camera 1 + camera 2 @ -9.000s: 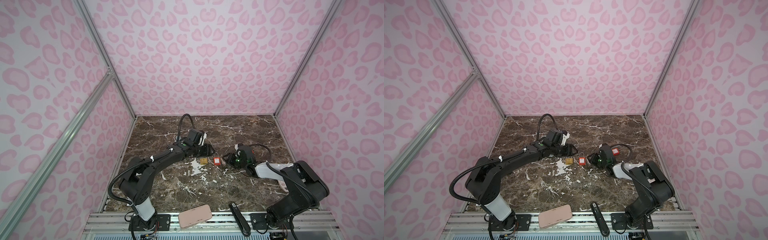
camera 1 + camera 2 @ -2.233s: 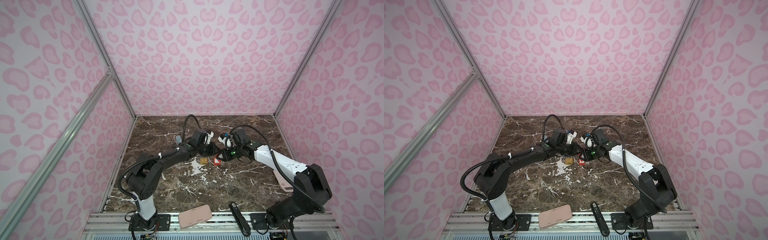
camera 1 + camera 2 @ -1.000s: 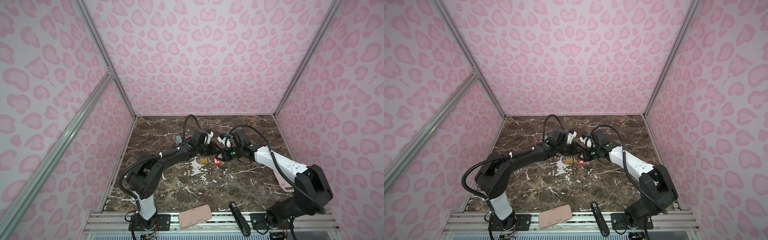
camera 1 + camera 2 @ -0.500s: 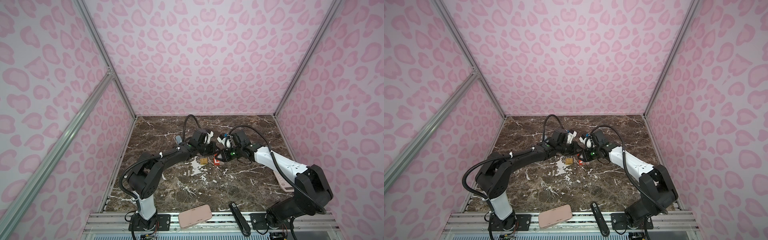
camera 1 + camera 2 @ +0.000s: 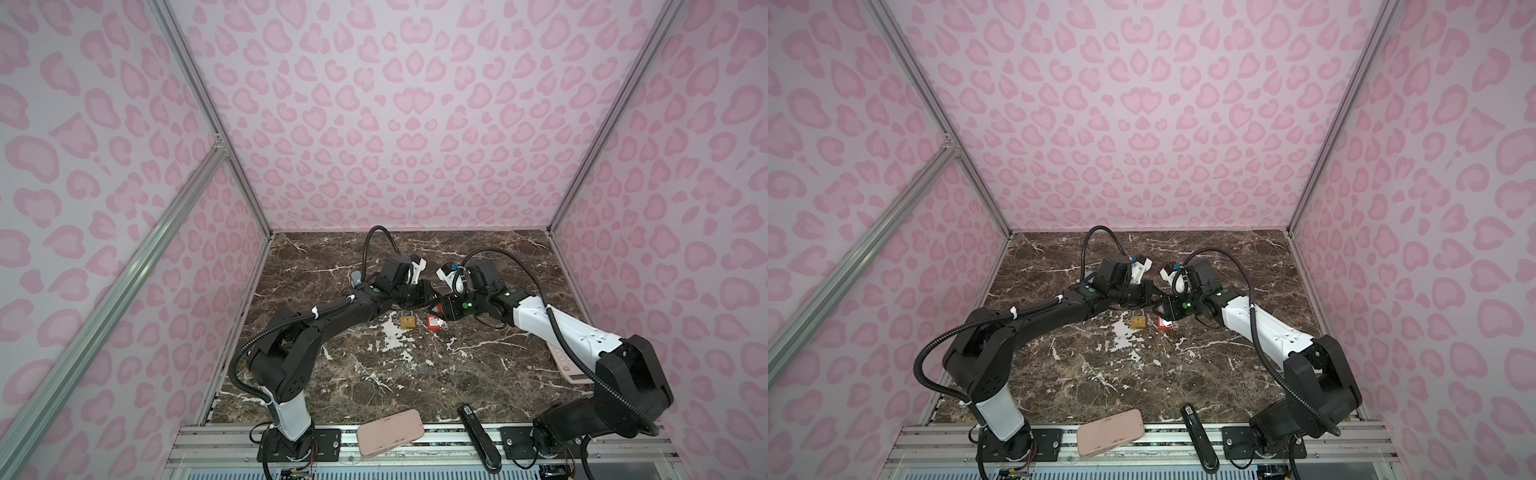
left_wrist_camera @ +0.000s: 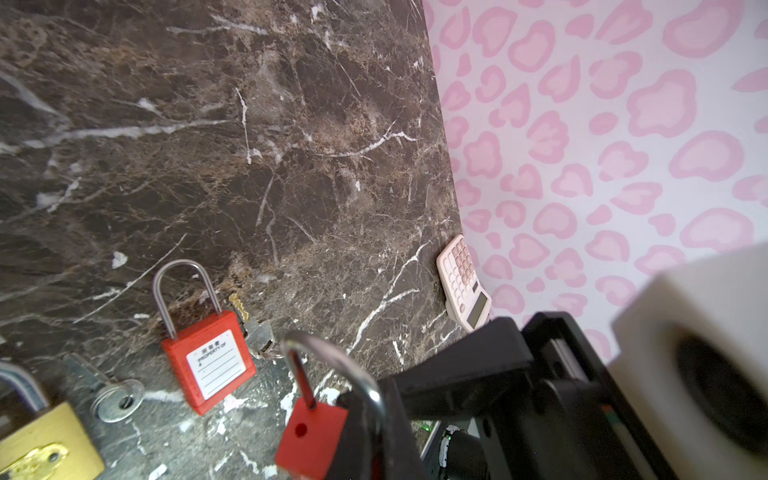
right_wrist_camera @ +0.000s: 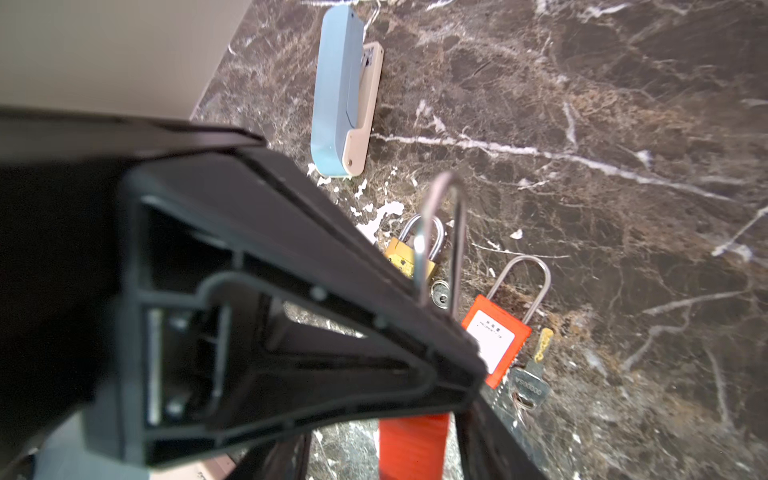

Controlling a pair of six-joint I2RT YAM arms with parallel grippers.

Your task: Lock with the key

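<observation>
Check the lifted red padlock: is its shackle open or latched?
Open, apparently: in the left wrist view one leg of the shackle enters the lifted red padlock, while a hole beside it sits empty.

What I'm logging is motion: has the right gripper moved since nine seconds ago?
Yes: the right gripper moved mainly upward, while the brass padlock stayed put.

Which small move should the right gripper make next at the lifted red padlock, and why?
Probably draw the right gripper back off the lifted red padlock: the left gripper seems shut on its shackle, and the right wrist view shows a gap beside the body. That frees it for a key.
</observation>
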